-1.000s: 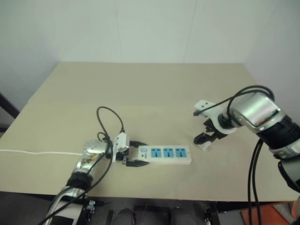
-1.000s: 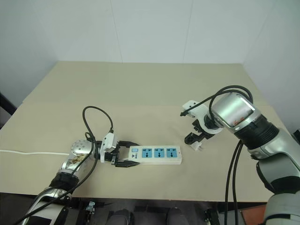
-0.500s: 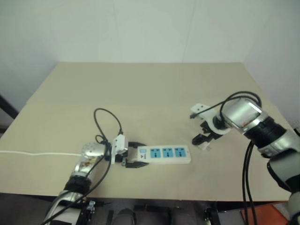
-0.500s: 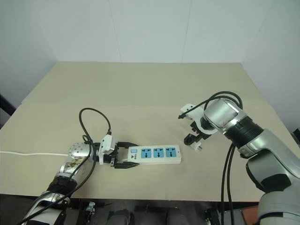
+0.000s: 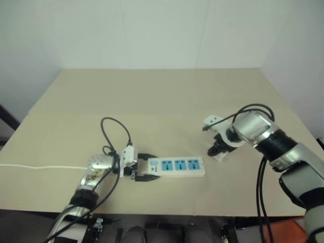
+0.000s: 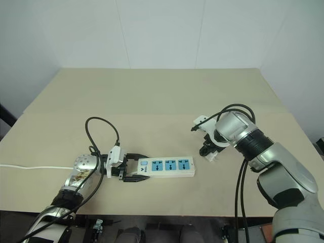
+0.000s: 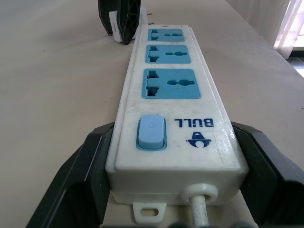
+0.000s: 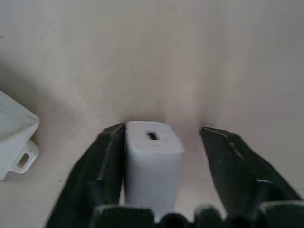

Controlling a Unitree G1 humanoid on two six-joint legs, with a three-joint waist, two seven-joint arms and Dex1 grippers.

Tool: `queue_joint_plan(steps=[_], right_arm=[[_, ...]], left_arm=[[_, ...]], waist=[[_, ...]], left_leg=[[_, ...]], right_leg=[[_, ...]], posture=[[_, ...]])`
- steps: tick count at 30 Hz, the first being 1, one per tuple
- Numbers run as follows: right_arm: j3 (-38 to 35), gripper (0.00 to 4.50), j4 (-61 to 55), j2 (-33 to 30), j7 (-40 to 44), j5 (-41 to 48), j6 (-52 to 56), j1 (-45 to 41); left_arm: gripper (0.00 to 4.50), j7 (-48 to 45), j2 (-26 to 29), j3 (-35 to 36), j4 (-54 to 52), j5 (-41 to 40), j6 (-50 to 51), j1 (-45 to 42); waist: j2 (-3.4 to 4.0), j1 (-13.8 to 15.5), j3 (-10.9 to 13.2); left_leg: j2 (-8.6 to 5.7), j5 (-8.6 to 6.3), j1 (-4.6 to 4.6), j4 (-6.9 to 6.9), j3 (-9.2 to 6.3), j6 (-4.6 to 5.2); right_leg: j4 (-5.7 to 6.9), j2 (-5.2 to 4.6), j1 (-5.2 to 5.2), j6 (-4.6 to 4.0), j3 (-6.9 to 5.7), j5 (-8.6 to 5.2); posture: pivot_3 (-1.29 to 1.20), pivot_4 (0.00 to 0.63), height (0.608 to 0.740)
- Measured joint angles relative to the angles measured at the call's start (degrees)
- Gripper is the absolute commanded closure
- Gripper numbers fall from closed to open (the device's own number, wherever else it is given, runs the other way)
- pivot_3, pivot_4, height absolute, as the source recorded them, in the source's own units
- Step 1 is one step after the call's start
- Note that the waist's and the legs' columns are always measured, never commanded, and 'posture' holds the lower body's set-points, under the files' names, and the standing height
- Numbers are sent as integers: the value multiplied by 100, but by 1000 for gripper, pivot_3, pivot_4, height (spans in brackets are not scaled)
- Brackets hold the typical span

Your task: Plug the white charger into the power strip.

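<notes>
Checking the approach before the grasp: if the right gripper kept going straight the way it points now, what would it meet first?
The white charger, which already sits between the right gripper's fingers, touching one finger with a gap to the other. Straight past it lies the table, probably very near, though depth is hard to judge.

A plain beige table stands against a white wall.

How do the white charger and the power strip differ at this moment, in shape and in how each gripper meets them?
The white charger is a small block; the power strip is a long bar with blue sockets. The left gripper clamps the strip's switch end; the right gripper straddles the charger, one finger not yet touching. Both are white and lie on the table.
</notes>
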Motion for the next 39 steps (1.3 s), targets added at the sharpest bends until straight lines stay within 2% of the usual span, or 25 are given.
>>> queue_joint_plan(steps=[3, 8, 9, 12, 13, 16, 18, 22, 26, 32, 39], right_arm=[[-113, 3357, -75, 20, -4, -28, 18, 76], [-729, 3370, -375, 24, -284, -13, 73, 364], [-1056, 3370, -473, 36, -414, 6, 62, 457], [-2739, 3370, -941, 211, -976, 190, -308, 761], [-3466, 3370, -1213, 374, -1159, 317, -683, 946], [-4875, 3370, -1959, 941, -1423, 775, -1538, 1586], [-5345, 3370, -2495, 1426, -1574, 1036, -1980, 2198], [-5437, 3370, -3144, 2120, -1664, 1441, -2515, 3266], [-5112, 3370, -3441, 2533, -1155, 1634, -3640, 3827], [-4004, 3370, -3203, 2624, -194, 1310, -5278, 4168], [-3519, 3370, -2282, 2915, 18, 990, -6311, 4197]], left_arm=[[1232, -3, 14, -1, -41, -4, 42, -4], [1232, -15, 71, -8, -115, -9, 86, 7], [1232, -18, 76, -11, -122, -10, 89, 4], [1232, -25, 96, -39, -110, -13, 116, -40], [1232, -32, 101, -53, -99, -13, 148, -57], [1232, -53, 101, -92, -41, -13, 177, -113], [1232, -77, 101, -116, 47, -13, 172, -180], [1232, -101, 124, -121, 203, -13, 122, -256], [1232, -124, 156, -130, 321, -12, 49, -317], [1232, -160, 206, -128, 363, -12, 48, -384], [1232, -169, 235, -138, 367, -13, 46, -402]], waist=[[0, -11, 0], [0, -54, 0], [0, -55, 1], [2, -56, 1], [1, -53, 1], [-5, -44, -2], [-6, -46, -3], [-5, -76, -3], [-5, -115, -2], [-6, -130, -1], [-7, -128, 0]], left_leg=[[0, 0, 4, 0, -1, 0], [-1, 0, -5, -1, -2, 0], [-1, 0, -10, -1, -3, 0], [-1, 0, -21, -4, -6, 0], [0, 0, -20, -5, -11, 0], [1, 0, -16, -8, -18, 1], [-1, 0, -13, -7, -18, 1], [-2, 0, -6, -4, -16, 1], [-1, 0, 13, -4, -15, 1], [1, 0, 19, -5, -15, 0], [2, 0, 19, -5, -15, 0]], right_leg=[[0, 0, 4, 0, 0, 0], [-1, 0, -2, 0, 0, 0], [0, 0, -7, 0, 0, 0], [1, 0, -17, 0, 0, 0], [-1, 1, -12, 0, -6, 0], [-6, 1, 0, 0, -13, 0], [-5, 0, 4, 0, -11, 0], [4, 1, 6, 0, -8, 0], [7, 4, 20, -2, -6, 2], [7, 9, 22, -2, -5, 2], [8, 10, 20, -4, -3, 3]], posture=[[0, 150, 740], [0, 150, 740], [0, 150, 740], [0, 150, 740], [0, 150, 740], [0, 150, 740], [0, 150, 740], [0, 150, 740], [0, 150, 740], [0, 150, 740], [0, 150, 740]])
